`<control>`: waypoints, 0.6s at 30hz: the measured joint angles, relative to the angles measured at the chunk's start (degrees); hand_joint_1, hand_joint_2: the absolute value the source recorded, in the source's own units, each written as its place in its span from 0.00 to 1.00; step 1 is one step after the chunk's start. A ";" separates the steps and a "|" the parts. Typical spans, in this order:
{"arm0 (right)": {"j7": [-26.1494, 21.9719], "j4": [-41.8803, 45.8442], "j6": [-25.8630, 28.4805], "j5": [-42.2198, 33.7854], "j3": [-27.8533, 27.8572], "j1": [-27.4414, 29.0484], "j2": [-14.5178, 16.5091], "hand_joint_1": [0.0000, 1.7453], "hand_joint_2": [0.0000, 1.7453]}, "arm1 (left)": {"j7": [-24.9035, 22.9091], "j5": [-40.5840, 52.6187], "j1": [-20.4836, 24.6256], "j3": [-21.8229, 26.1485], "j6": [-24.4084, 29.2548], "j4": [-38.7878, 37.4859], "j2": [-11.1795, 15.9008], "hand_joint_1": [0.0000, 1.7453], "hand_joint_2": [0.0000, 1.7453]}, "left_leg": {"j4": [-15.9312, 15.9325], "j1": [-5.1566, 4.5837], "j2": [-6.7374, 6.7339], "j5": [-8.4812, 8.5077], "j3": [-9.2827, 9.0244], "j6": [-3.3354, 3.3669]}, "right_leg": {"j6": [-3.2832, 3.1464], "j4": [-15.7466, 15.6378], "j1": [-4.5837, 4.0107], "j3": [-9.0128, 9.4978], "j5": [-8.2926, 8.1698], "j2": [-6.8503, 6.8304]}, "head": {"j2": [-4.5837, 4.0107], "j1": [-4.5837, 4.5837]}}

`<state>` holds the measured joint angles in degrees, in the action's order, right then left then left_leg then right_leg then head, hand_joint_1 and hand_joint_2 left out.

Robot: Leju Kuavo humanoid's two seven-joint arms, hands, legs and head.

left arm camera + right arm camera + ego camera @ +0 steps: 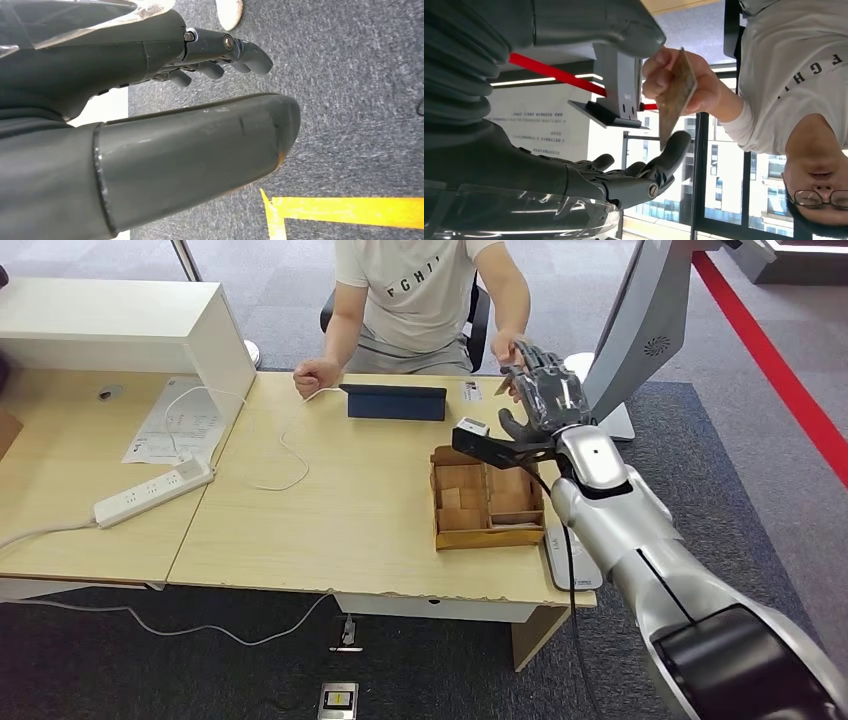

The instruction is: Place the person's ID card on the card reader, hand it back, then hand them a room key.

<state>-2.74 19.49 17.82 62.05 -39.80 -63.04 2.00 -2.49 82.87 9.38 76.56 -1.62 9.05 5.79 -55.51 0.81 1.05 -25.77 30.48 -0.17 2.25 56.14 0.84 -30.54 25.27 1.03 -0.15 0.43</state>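
Card [676, 102] is pinched in the person's hand [679, 82], offered edge-on between thumb and fingers [674, 150] of the released right hand [545, 390], at the counter's [330, 530] two o'clock corner.

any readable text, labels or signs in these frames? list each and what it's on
"FGHI": partly legible lettering on the person's T-shirt, seen in the head view; its end is cut off by a fold.
Paper sheet on the desk: printed, too small to read.
White tag beside the dark card reader: too small to read.
Wall lettering behind the right hand: blurred, unreadable.
Card in the person's hand: no legible print.
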 joint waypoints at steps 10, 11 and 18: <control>0.84 -0.81 0.57 -0.17 0.99 -0.11 -3.89 0.00 0.00 | -0.54 -0.24 -0.06 0.09 0.24 0.00 0.03 0.00 0.00 | -0.08 -0.01 0.07 0.00 -0.04 0.00 | 0.01 -0.05 0.01 -0.01 -0.01 -0.04 | 0.00 -0.01; 1.44 -0.92 0.71 -0.86 1.47 -0.15 -5.36 0.00 0.00 | -0.44 -0.31 -0.10 0.16 0.39 0.00 0.04 0.00 0.00 | -0.10 -0.02 0.12 0.00 -0.03 0.01 | 0.01 -0.07 0.01 0.00 -0.01 -0.08 | 0.00 -0.01; 3.52 -2.28 -1.55 -5.80 6.74 2.08 -20.23 0.00 0.00 | -1.88 -0.73 -0.41 0.62 0.59 0.00 0.65 0.00 0.00 | -0.20 -0.07 0.17 -0.11 0.01 0.16 | 0.06 -0.20 0.06 0.10 -0.01 -0.15 | 0.00 0.01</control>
<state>0.78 17.21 16.28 56.25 -33.06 -60.96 -18.24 -4.36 82.13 8.96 77.19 -1.03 9.05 6.44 -55.71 0.74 1.22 -25.87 30.48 -0.01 2.32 55.94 0.90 -30.44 25.26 0.88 -0.15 0.43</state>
